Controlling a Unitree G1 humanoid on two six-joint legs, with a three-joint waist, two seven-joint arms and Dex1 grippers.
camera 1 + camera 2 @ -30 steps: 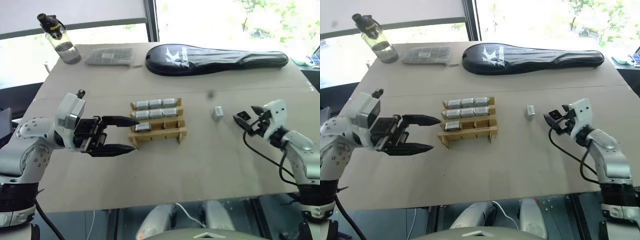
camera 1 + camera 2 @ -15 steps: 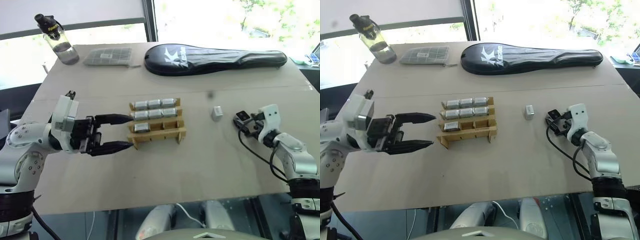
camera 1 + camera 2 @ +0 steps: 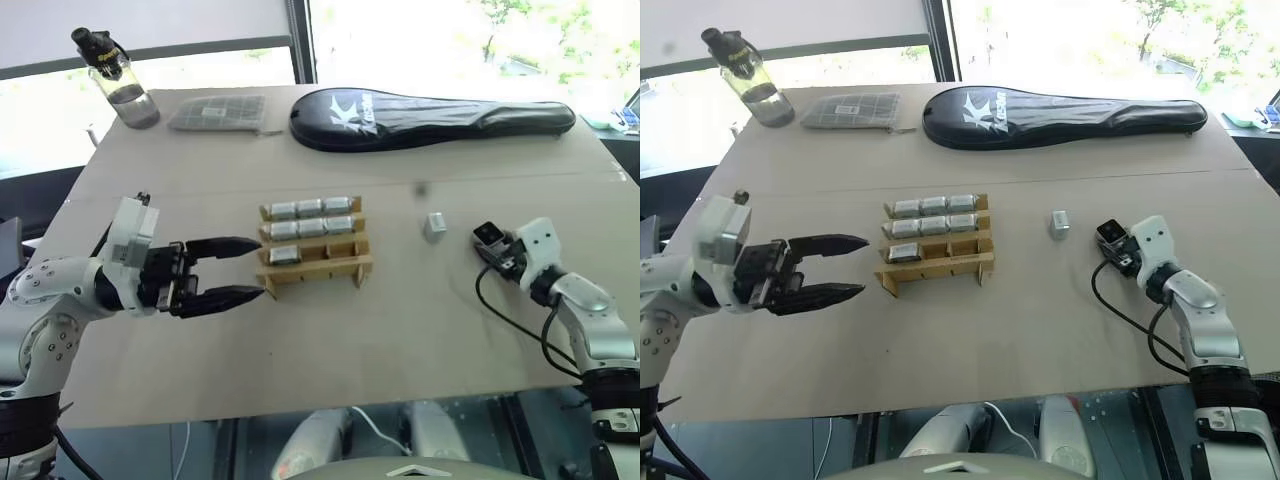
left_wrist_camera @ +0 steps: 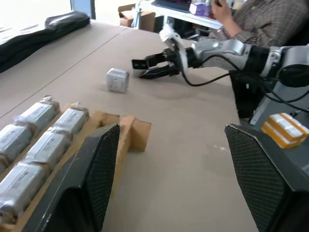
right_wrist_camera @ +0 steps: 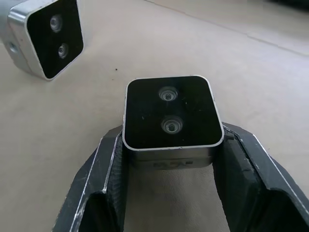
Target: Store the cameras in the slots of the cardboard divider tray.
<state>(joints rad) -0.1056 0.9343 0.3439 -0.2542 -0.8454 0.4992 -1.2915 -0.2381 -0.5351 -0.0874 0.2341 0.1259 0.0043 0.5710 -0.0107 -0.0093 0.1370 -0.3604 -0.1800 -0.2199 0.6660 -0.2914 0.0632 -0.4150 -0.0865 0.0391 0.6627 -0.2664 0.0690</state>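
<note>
The cardboard divider tray (image 3: 322, 269) stands mid-table with several silver-grey cameras (image 3: 311, 208) in its back two rows and one in the front row's left slot. My left gripper (image 3: 258, 267) hovers open just left of the tray, fingers (image 4: 99, 174) pointing at it. To the right, my right gripper (image 3: 489, 240) is low over the table, shut on a camera (image 5: 169, 116) whose dark two-lens face looks back at the wrist. Another loose camera (image 3: 434, 226) lies on the table between that gripper and the tray.
A long black racket case (image 3: 430, 115) lies across the back of the table. A grey mesh pouch (image 3: 218, 112) and a bottle (image 3: 115, 75) sit at the back left. A person (image 4: 251, 19) sits beyond the table's right edge.
My right gripper has sunk a little and its fingers have closed from wide open onto the camera between them. The left gripper stays open beside the tray, its wrist slightly turned.
</note>
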